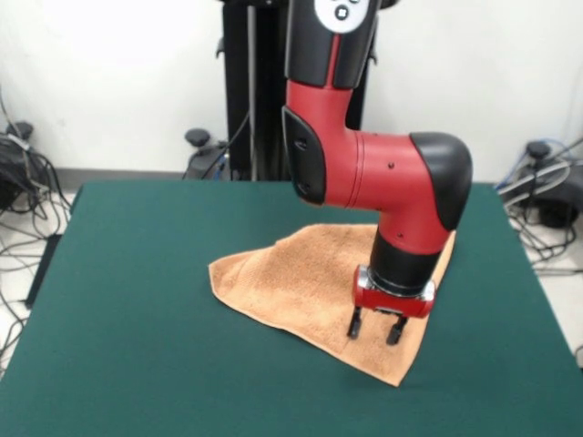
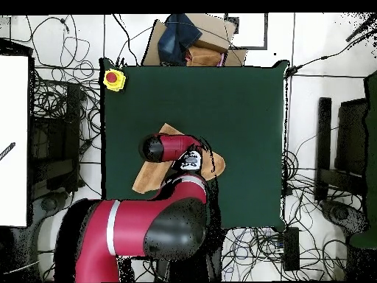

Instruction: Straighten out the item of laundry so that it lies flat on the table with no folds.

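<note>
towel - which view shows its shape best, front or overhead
The front view. There the towel lies mostly uncovered on the table, a roughly triangular folded shape, with the open gripper just above its near part. In the overhead view the arm covers most of the towel; only its ends show.

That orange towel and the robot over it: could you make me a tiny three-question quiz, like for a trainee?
1. True or false: the towel lies on the green table.
2. The hand has its two fingers: A) apart above the towel, B) clamped round a cup, C) out of sight.
3. Fill in: the towel looks more like a ____ than a square in the front view, so it is not yet flat.

Key: 1 true; 2 A; 3 triangle.
</note>
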`<state>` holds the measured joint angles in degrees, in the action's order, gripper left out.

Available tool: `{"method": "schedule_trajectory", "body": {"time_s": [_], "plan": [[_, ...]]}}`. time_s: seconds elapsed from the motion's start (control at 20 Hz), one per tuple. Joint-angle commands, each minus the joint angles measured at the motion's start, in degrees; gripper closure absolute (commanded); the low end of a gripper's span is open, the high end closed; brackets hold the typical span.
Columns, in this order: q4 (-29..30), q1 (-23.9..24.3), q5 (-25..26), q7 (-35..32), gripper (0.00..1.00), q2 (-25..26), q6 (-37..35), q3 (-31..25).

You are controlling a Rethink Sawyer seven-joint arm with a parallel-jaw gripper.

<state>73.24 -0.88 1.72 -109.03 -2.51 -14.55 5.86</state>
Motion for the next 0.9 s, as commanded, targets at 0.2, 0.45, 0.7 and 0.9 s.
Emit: {"method": "schedule_trajectory", "body": {"time_s": [0.2,0.45,0.7,0.9], "plan": [[-3.89,0.37,-5.91,-11.89,0.00,4.05,0.64,-3.53],[-4.65,-1.81,-8.38,-13.29,0.00,2.03,-2.86,-1.76],[-4.54,-1.82,-9.94,-12.84,0.00,1.57,-4.37,-1.90],[-2.53,-1.77,-10.34,-11.74,0.00,-2.06,-9.87,-1.21]]}}
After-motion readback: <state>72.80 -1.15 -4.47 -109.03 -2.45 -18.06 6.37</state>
